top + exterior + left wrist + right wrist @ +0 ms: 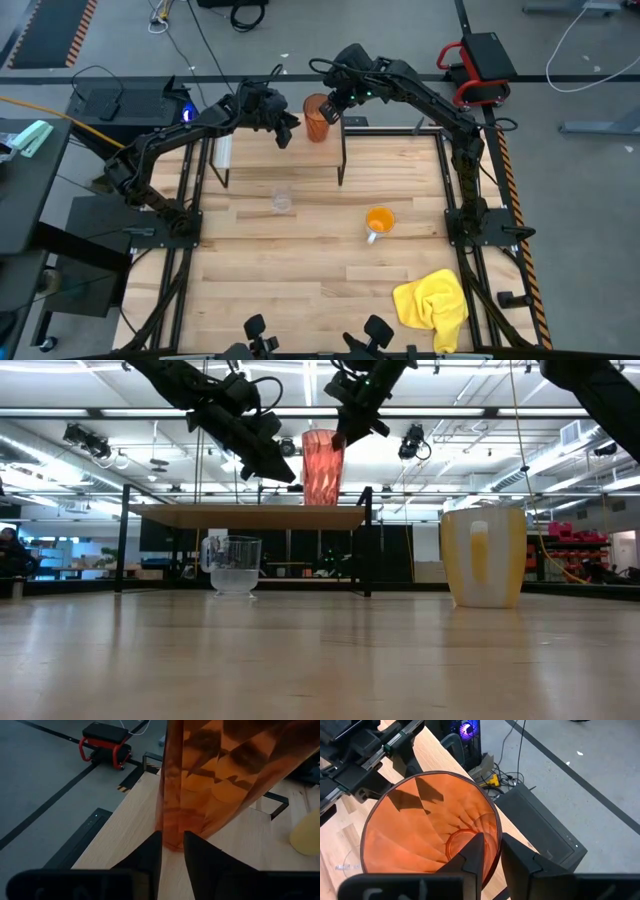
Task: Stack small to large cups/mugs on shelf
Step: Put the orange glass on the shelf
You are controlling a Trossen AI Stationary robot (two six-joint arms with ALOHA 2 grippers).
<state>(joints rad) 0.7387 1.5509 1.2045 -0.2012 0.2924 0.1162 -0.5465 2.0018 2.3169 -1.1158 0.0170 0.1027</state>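
The tall orange-red ribbed tumbler (317,118) (322,465) stands upright on the shelf (262,152) (250,516), near its far right corner. My right gripper (333,107) (491,854) is above it, part open around its rim. My left gripper (287,131) (172,854) hovers over the shelf just left of the tumbler (210,775), fingers open and pointing at its lower wall. The small clear glass (282,202) (234,565) stands on the table in front of the shelf. The orange mug (379,220) (484,556) stands to its right. My left gripper has its open fingertips (150,851) close against the tumbler's lower wall (172,837), coming from the table's left and slanting down; whether they touch it, I cannot tell. My right gripper straddles the tumbler's rim on its right side (496,827), one finger (470,855) inside and one outside, from above and slanting down. The tumbler stays upright with its base on the shelf.
A crumpled yellow cloth (435,305) lies near the table's near right corner. The shelf's thin black legs (343,165) stand on the table's far part. Bare tabletop (290,280) spreads across the near left. Black frame rails line both table sides.
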